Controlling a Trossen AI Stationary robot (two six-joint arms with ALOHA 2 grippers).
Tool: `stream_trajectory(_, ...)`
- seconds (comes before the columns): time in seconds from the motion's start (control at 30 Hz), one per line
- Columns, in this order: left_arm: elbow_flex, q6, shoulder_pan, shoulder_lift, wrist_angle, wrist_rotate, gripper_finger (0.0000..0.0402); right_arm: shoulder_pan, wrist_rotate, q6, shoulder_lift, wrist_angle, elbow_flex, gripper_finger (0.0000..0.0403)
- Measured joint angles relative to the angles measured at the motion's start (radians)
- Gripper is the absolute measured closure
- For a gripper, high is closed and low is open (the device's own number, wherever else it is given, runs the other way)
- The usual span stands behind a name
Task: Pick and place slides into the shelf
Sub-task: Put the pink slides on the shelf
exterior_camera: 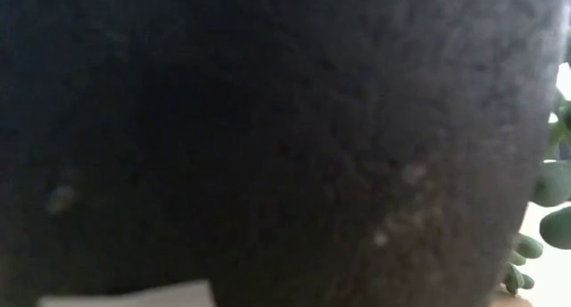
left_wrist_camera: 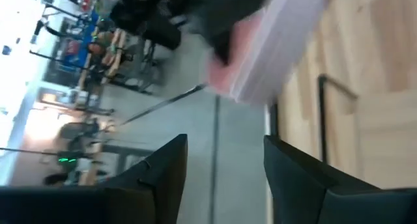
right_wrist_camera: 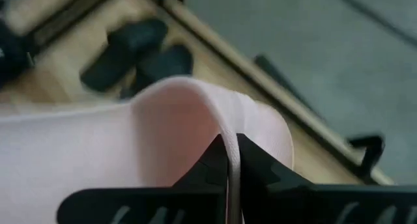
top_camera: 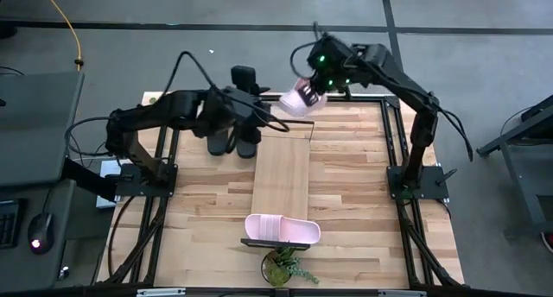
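A small green potted plant [top_camera: 285,268] stands at the near edge of the butcher-block desk [top_camera: 207,219], just beside the near end of the shelf; in the low view its dark pot [exterior_camera: 268,137] fills almost the whole picture, with a few fleshy leaves [exterior_camera: 553,209] showing at one side.

The long, narrow light-wood shelf [top_camera: 282,172] with thin black frame bars runs down the middle of the desk. One pale pink slip-on slide [top_camera: 282,230] lies across its near end, strap up. The two plain black slides [top_camera: 232,135] sit side by side on the desk near the far left, just beside the shelf's far end; the right wrist view shows them too [right_wrist_camera: 140,55].

The second pale pink slide [top_camera: 300,99] hangs tilted in the air above the far end of the shelf, touching neither desk nor shelf. Its wide strap arches up, smooth and faintly ribbed [right_wrist_camera: 195,120].

The right hand [top_camera: 313,88] holds that slide, its dark fingers [right_wrist_camera: 251,162] pressed together on the thin edge of the strap. The left hand [top_camera: 257,109] hovers over the far left of the desk, near the black slides, its fingers [left_wrist_camera: 163,172] spread apart and holding nothing.
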Motion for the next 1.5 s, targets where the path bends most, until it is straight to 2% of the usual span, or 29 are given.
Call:
stream_trajectory(0.13, -0.005, -0.092, -0.011, -0.007, -0.017, 0.071, 0.021, -0.023, -0.041, -0.063, -0.033, 0.015, -0.001, 0.0403)
stream_trajectory(0.4, -0.005, -0.24, -0.009, -0.054, -0.059, 0.137, 0.0227, -0.034, -0.173, -0.194, -0.081, 0.093, 0.001, 0.0403)
stream_trajectory(0.67, -0.006, -0.337, -0.01, -0.099, -0.094, 0.298, 0.0239, -0.017, -0.325, -0.3, -0.104, 0.14, 0.002, 0.0403)
stream_trajectory(0.77, -0.007, -0.382, -0.01, -0.111, -0.118, 0.318, 0.0236, -0.017, -0.408, -0.315, -0.103, 0.166, 0.002, 0.0403)
stream_trajectory(1.07, -0.007, -0.388, -0.01, -0.143, -0.162, 0.364, 0.0204, 0.017, -0.636, -0.338, -0.103, 0.288, 0.002, 0.0403)
stream_trajectory(1.5, -0.007, -0.392, -0.01, -0.145, -0.16, 0.382, 0.0172, 0.096, -0.687, -0.312, -0.103, 0.335, 0.003, 0.0403)
